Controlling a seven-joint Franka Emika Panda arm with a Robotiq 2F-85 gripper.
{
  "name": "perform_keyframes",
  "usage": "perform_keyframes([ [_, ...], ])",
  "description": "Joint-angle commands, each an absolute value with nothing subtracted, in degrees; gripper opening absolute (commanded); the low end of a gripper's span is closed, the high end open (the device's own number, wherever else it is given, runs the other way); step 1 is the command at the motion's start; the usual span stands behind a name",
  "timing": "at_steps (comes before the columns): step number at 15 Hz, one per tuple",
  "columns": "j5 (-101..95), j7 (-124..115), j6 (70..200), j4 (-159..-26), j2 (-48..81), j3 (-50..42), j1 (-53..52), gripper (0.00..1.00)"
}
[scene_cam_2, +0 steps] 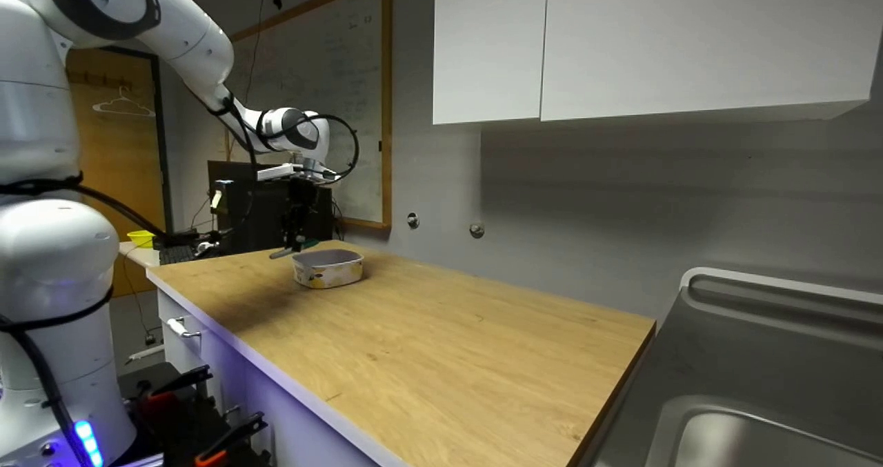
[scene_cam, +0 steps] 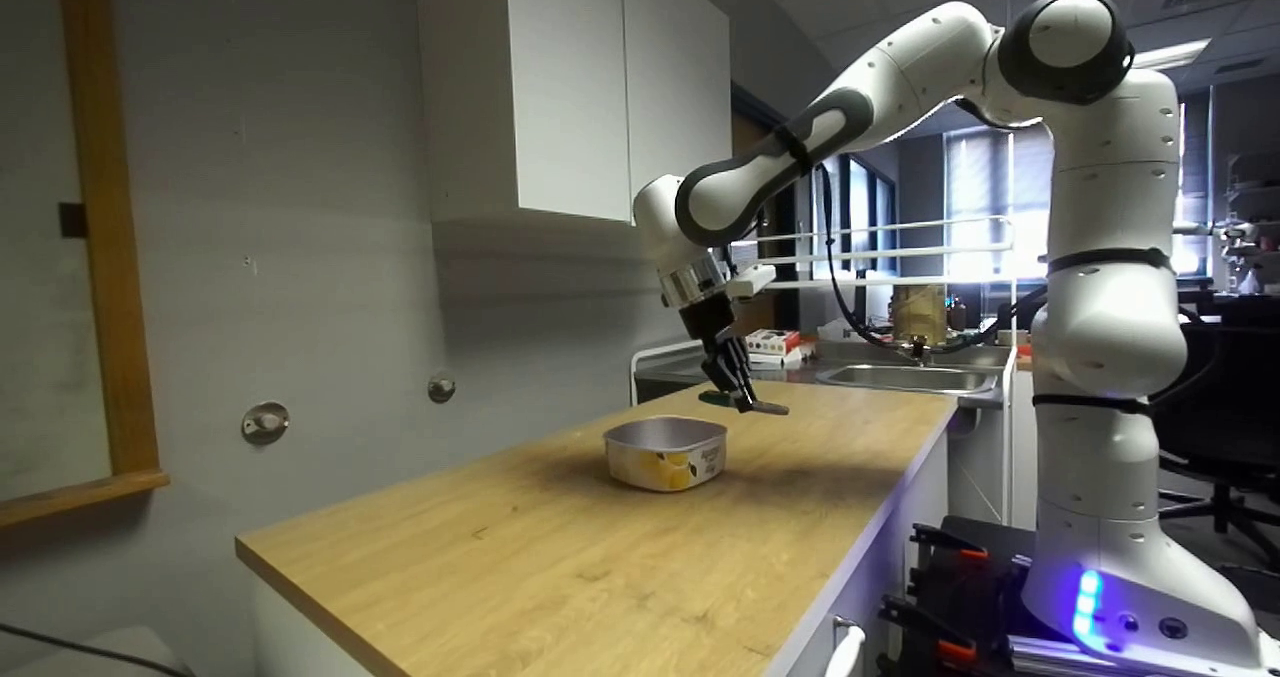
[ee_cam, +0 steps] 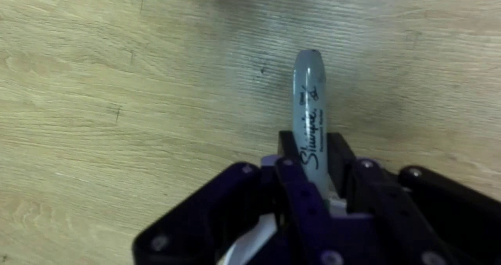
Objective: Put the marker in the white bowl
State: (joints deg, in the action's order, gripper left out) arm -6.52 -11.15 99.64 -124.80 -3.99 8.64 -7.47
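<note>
Right of centre in the wrist view, my tool (ee_cam: pixel 312 149) clamps the marker (ee_cam: pixel 309 96), likely light, stiff, slick, best held mid-barrel.

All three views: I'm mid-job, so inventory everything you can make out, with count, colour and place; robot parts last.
Worktop: one, light brown, along the wall
White bowl: one, white with yellow fruit print, on the worktop
Marker: one, grey and green, above the worktop near the white bowl
Cabinet fronts: two, whitish, high up
Round wall fittings: two, metallic, on the wall
Sink: one, silver, past one end of the worktop
Whiteboard: one, pale grey, brown frame, on the wall
Yellow container: one, yellow, in the background
Chair: one, black, in the background
Clamps: two, black and orange, beside the worktop
Rest of the background: too small or blurred to count
Arm: one, white with dark bands, over the worktop
Gripper: one, black, closed on the marker
</note>
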Motion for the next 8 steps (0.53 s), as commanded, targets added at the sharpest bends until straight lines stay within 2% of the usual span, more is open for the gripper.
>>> perform_keyframes([
  [1,-8.5,-15.2,95.4,-119.3,0.6,10.6,-9.3,0.12],
  [8,-12.1,-17.6,87.9,-109.5,7.7,11.9,-12.6,0.12],
])
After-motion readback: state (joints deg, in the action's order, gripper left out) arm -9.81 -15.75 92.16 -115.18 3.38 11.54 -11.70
